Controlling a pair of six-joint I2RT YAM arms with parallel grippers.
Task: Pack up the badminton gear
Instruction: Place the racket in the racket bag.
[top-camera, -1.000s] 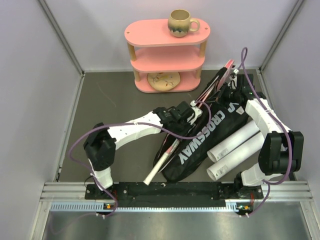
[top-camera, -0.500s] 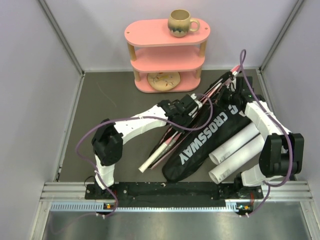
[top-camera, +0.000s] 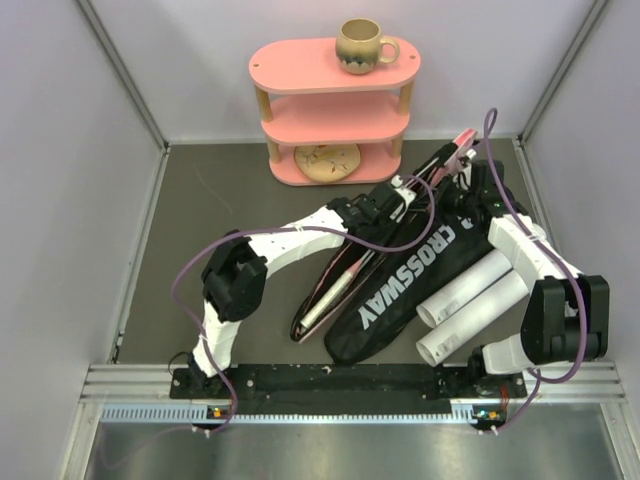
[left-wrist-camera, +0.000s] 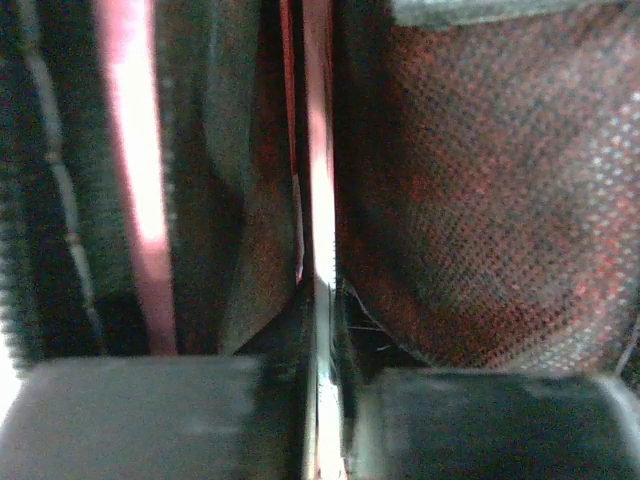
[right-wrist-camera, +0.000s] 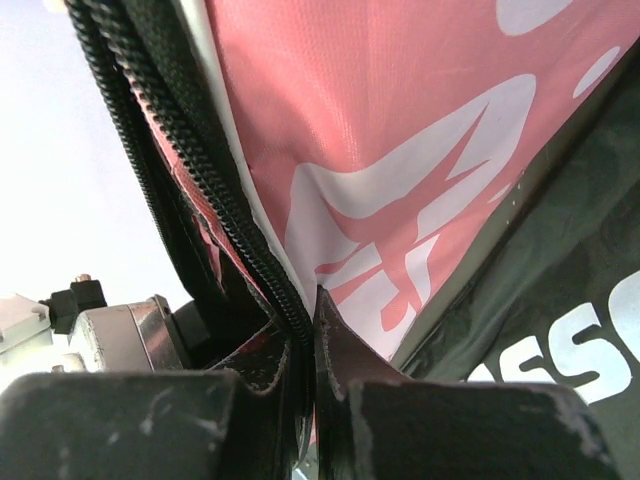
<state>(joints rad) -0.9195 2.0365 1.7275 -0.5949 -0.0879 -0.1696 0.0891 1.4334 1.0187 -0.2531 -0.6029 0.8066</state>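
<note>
A black CROSSWAY bag (top-camera: 405, 285) lies slanted at centre right, with two white tubes (top-camera: 470, 300) beside it on its right. A pink racket bag (top-camera: 462, 137) rests on its left edge and stands open along the zipper. Rackets lie inside it, and a white handle (top-camera: 322, 308) shows at its lower end. My left gripper (top-camera: 405, 197) is shut inside the bag, among dark mesh lining. My right gripper (top-camera: 462, 165) is shut on the pink bag's zipper edge (right-wrist-camera: 250, 240) and holds it up. The pink printed fabric (right-wrist-camera: 380, 150) fills the upper middle of the right wrist view.
A pink three-tier oval shelf (top-camera: 335, 110) stands at the back wall with a beige mug (top-camera: 362, 45) on top and a beige round item (top-camera: 328, 160) on its lowest tier. Grey walls close in left, right and back. Purple cables loop over both arms.
My left gripper has moved up and to the right, and the rackets have slid further into the pink bag. The white handle now lies within the bag's lower end. My right gripper shifted slightly.
</note>
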